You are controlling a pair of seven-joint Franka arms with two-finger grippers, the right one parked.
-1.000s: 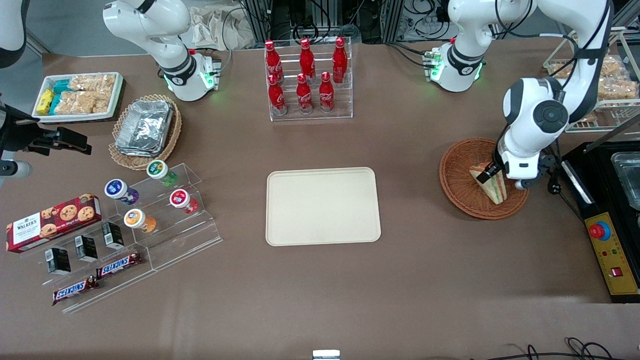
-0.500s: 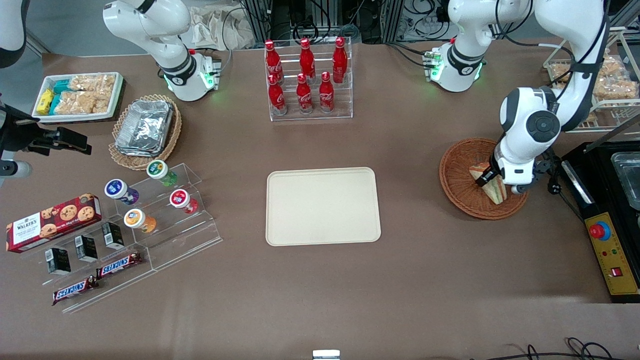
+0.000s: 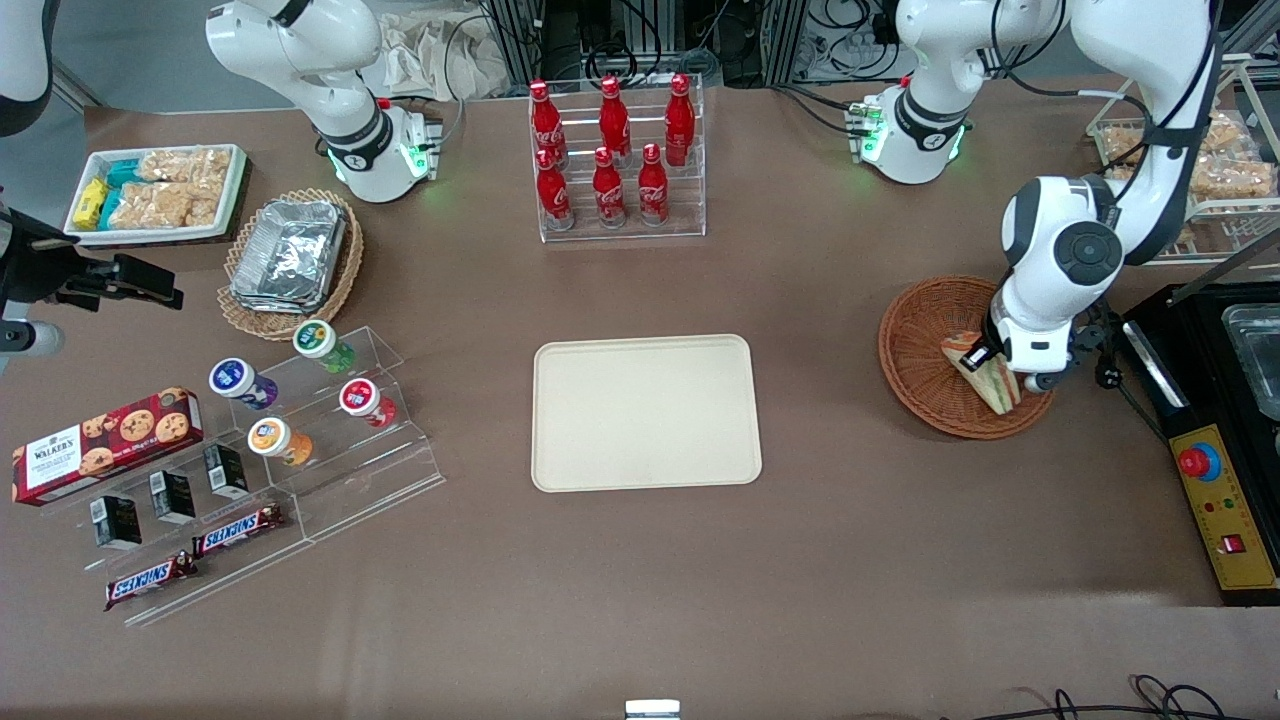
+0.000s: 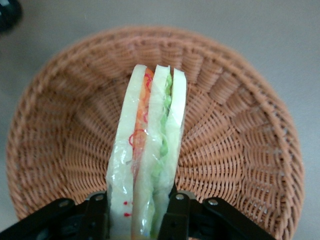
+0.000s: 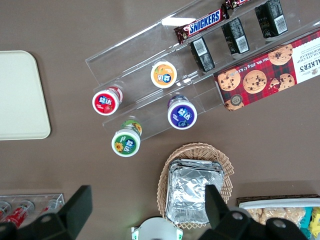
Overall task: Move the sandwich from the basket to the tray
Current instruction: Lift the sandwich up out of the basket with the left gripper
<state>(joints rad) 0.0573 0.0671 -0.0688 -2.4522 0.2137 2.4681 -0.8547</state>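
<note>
The sandwich (image 3: 985, 377), a wrapped wedge of pale bread with green and red-orange stripes, stands on edge in the round reddish-brown wicker basket (image 3: 920, 350) toward the working arm's end of the table. My left gripper (image 3: 990, 360) is down in the basket with one finger on each flat side of the wedge. In the left wrist view the black fingers (image 4: 95, 216) press the sandwich (image 4: 147, 165) between them over the basket's weave (image 4: 240, 150). The cream-beige tray (image 3: 645, 412) lies flat at mid-table and holds nothing; a corner shows in the right wrist view (image 5: 20, 95).
A rack of red cola bottles (image 3: 612, 150) stands farther from the front camera than the tray. A black control box (image 3: 1215, 470) with a red button sits beside the basket. A clear stand with yoghurt cups (image 3: 320, 400) and a tan oval basket of foil containers (image 3: 290, 255) lie toward the parked arm's end.
The gripper has sunk lower over the sandwich and its fingers have closed on the wedge's sides. The sandwich has tipped slightly. The basket has not moved.
</note>
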